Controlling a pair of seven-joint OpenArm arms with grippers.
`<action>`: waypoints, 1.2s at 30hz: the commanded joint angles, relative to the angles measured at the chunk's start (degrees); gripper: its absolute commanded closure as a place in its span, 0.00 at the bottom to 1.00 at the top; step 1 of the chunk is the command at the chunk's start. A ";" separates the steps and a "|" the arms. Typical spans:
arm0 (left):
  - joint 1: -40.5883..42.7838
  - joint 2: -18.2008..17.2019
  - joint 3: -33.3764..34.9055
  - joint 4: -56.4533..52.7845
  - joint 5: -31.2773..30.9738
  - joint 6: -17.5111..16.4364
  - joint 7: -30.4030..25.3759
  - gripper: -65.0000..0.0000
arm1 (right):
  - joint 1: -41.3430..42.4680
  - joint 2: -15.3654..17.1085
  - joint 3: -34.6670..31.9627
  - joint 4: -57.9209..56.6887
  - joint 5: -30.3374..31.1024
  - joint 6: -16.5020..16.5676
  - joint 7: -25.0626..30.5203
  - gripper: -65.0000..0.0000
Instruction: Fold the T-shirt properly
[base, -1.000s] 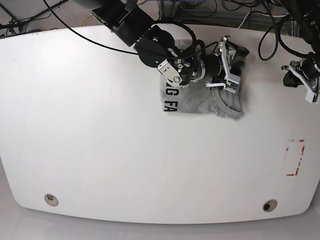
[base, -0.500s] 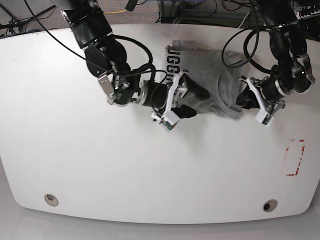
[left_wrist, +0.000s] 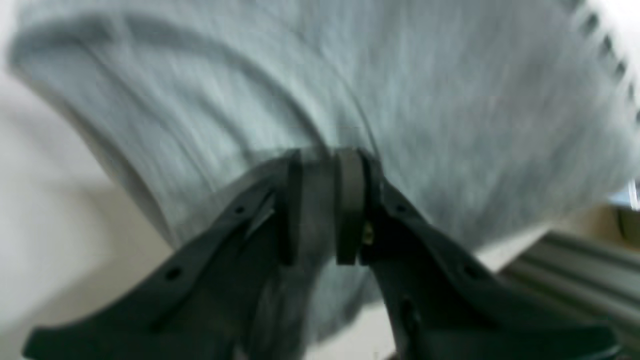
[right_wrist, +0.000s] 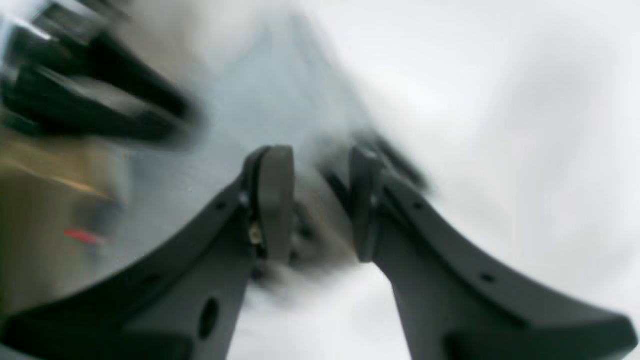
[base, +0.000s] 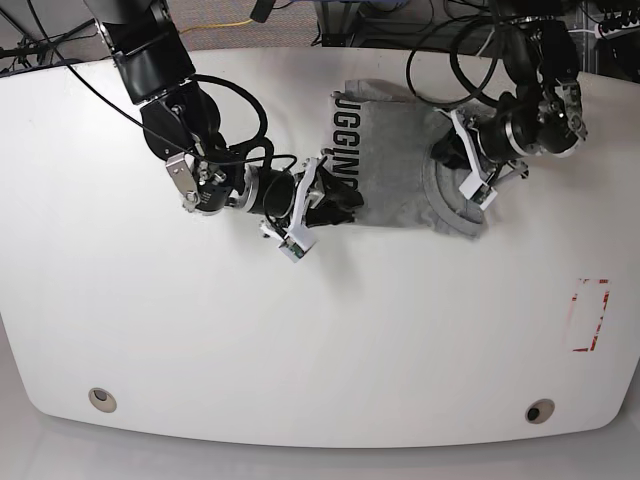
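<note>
The right arm enters from the top of the base view on that view's left side, bends at the elbow and runs roughly level across the tabletop (base: 150, 330) toward the centre. Its end effector (base: 335, 203) sits at the T-shirt (base: 400, 170) edge; jaws narrowly parted with dark blurred material between the pads. The left arm descends from the top on the opposite side. Its end effector (left_wrist: 320, 210) is partly closed and empty above the grey fabric.
</note>
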 joint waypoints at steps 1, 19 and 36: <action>0.65 -2.92 -0.15 2.81 -1.22 -0.08 -1.05 0.84 | 1.06 -0.07 0.29 -0.53 -4.45 0.38 1.44 0.73; -17.99 -6.34 7.85 -18.46 10.64 -0.08 -2.72 0.84 | -3.87 -2.01 7.32 1.14 -16.93 8.52 1.18 0.73; -30.56 -10.56 12.51 -16.44 12.05 -0.08 -7.82 0.84 | -11.25 -6.23 1.00 8.26 -16.93 8.38 1.00 0.73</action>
